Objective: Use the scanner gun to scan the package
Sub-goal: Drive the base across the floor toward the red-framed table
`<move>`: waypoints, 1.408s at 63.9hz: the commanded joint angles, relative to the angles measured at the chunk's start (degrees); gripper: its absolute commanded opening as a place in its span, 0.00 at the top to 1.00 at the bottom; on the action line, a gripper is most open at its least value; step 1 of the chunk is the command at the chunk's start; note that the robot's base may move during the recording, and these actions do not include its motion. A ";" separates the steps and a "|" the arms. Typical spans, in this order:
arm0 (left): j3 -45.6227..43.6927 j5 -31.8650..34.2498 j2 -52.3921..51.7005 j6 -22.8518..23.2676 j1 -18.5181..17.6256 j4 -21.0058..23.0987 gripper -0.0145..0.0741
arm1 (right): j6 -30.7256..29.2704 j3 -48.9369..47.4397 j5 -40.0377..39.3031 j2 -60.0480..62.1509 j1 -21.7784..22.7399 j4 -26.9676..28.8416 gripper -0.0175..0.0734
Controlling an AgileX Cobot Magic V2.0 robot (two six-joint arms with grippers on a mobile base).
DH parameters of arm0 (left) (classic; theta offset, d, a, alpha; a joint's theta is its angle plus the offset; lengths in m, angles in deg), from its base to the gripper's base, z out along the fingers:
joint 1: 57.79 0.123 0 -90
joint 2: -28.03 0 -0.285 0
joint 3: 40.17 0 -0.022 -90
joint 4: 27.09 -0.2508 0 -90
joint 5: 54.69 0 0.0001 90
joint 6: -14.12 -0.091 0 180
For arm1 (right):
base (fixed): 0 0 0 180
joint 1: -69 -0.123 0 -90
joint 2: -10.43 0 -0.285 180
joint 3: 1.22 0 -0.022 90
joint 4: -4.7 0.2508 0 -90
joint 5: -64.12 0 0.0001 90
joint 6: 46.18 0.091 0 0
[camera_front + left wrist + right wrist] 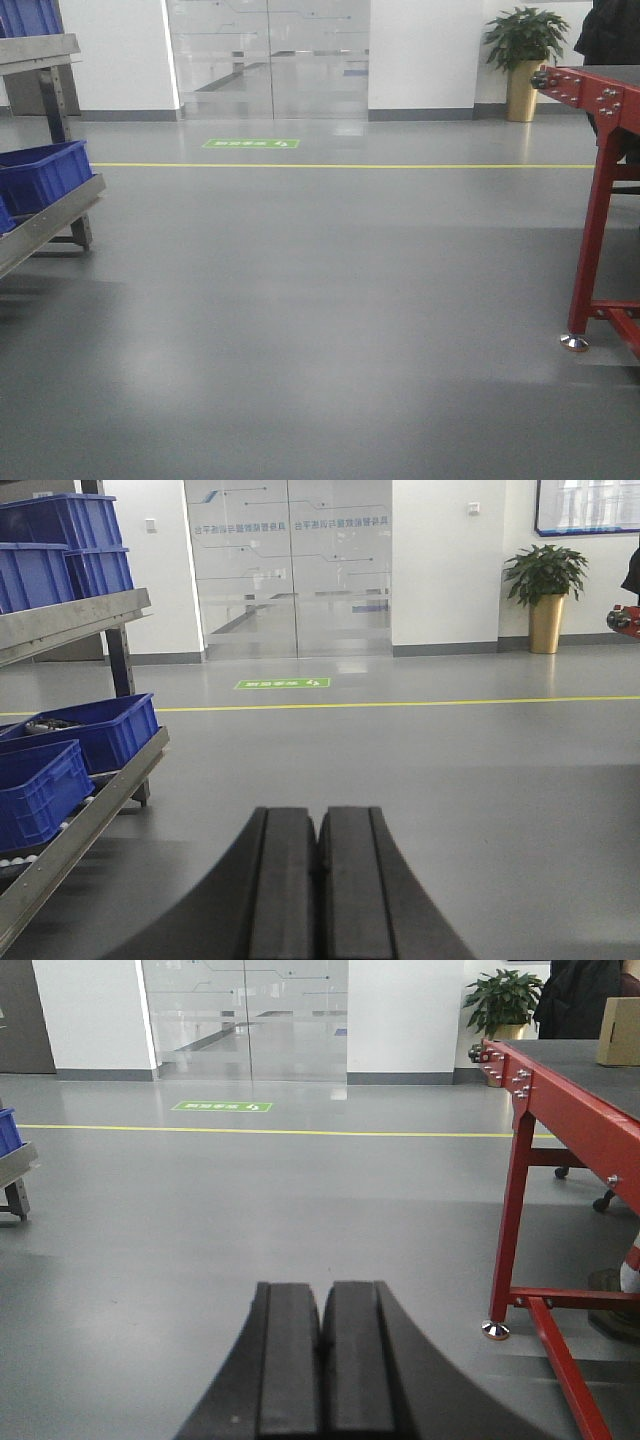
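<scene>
The plain brown cardboard box [620, 1030] stands on the far end of the red metal table [565, 1110], at the right of the right wrist view. The frame edge cuts it, and I cannot make out any sticker on it. Beside it a dark shape [575, 995] is also cut off; I cannot tell what it is.

The left gripper [318, 815] has its black jaws pressed together with nothing between them, and the right gripper [322, 1295] is the same. Both point out over the grey shiny floor [320, 320].

The room is wide, with white walls and a frosted glass door [290, 570]. I count one yellow line [400, 702] across the floor, one green floor mark [282, 683] and one potted plant in a golden pot [545, 590].

On the grey metal rack [90, 800] at the left I see two blue plastic crates [95, 730] on the lower level — more stand on the upper shelf, overlapping and cut off, so their number is unsure.
</scene>
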 commanded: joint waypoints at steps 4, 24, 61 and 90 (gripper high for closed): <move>-0.20 1.00 -0.24 0.47 0.19 0.04 0.96 | 0.00 0.02 -1.34 0.22 -0.11 -0.41 0.98; -0.20 1.00 -0.24 0.47 0.19 0.04 0.96 | 0.00 0.02 -1.34 0.22 -0.11 -0.41 0.98; -0.20 1.00 -0.24 0.47 0.19 0.04 0.96 | 0.00 0.02 -0.99 0.22 -0.37 -0.41 0.98; -0.20 1.00 -0.24 0.47 1.50 0.04 0.96 | 0.00 0.02 -1.11 0.22 -0.86 -0.41 0.98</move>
